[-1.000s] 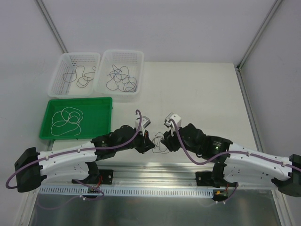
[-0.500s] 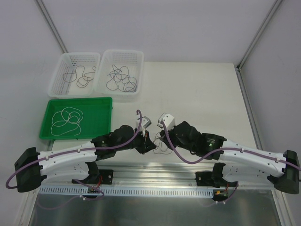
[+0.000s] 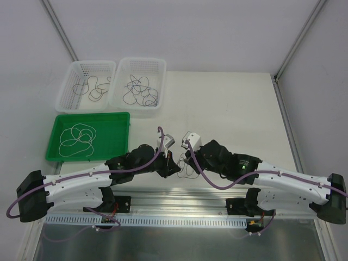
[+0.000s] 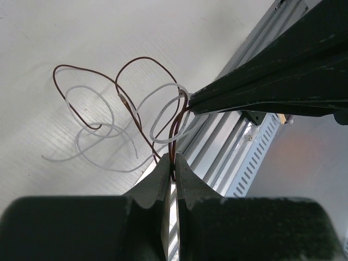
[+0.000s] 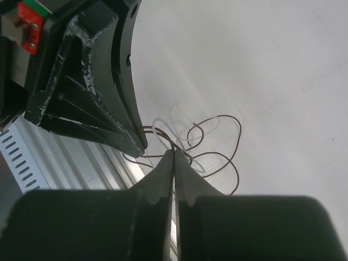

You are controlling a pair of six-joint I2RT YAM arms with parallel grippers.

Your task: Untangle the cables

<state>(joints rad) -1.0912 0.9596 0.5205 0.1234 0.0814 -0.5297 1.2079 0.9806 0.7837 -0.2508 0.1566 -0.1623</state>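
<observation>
Where the worktop (image 3: 228, 109) reaches its near edge, the left hand (image 3: 175, 169) and right hand (image 3: 186, 159) sit tip to tip with tangled cables (image 3: 188, 172) between them (other cables lie in the tray (image 3: 92, 114) and baskets (image 3: 141, 58), well apart). Left wrist: the left hand is clamped on a brown cable (image 4: 144, 58) looped through a white cable (image 4: 81, 87). Right wrist: the right hand is closed on those cables, just beside the left hand's tip.
</observation>
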